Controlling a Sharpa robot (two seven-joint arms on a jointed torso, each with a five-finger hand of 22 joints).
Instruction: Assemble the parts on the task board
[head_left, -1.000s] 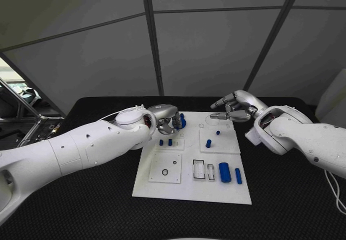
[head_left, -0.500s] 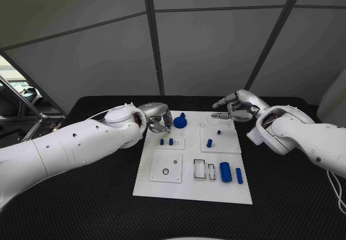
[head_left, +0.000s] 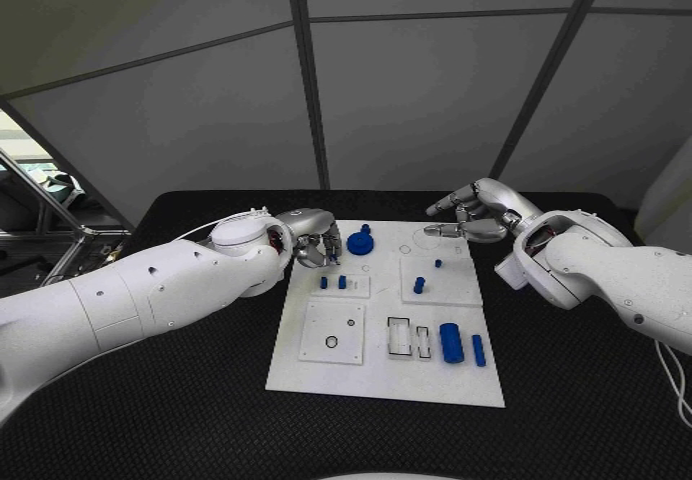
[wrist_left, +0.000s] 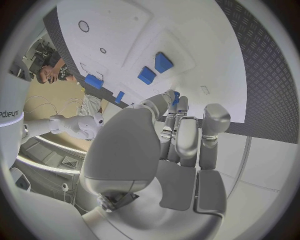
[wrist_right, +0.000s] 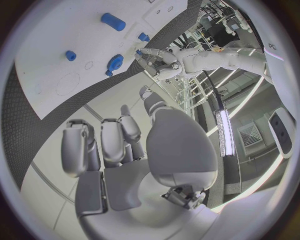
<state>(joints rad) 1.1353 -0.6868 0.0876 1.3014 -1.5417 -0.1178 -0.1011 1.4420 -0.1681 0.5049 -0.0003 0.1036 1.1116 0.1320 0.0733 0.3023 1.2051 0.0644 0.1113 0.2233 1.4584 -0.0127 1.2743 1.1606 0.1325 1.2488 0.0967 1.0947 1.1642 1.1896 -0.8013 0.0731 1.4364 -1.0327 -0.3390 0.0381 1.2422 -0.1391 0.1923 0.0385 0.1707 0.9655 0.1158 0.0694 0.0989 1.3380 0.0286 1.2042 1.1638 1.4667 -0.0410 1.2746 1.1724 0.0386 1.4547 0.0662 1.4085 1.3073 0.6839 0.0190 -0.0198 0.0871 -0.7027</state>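
The white task board (head_left: 378, 375) lies in the middle of the table. A round blue part (head_left: 359, 241) with a knob stands alone near its far edge, also visible as the blue part (wrist_right: 114, 62). My left hand (head_left: 316, 246) hovers just left of it, at the board's far left corner, holding a small blue part. Two small blue pegs (head_left: 332, 283) stand below it, seen closer as blue pegs (wrist_left: 155, 68). My right hand (head_left: 470, 216) floats over the far right corner with fingers apart and nothing in them. Two more pegs (head_left: 420, 285) stand on the right sub-plate.
A thick blue cylinder (head_left: 450, 343) and a thin blue pin (head_left: 477, 350) lie near the board's front right, beside two white slots (head_left: 400, 338). A sub-plate with a hole (head_left: 332, 342) sits at front left. Black table (head_left: 173, 400) surrounds the board.
My left hand has drawn back to the left. The right hand has barely moved.
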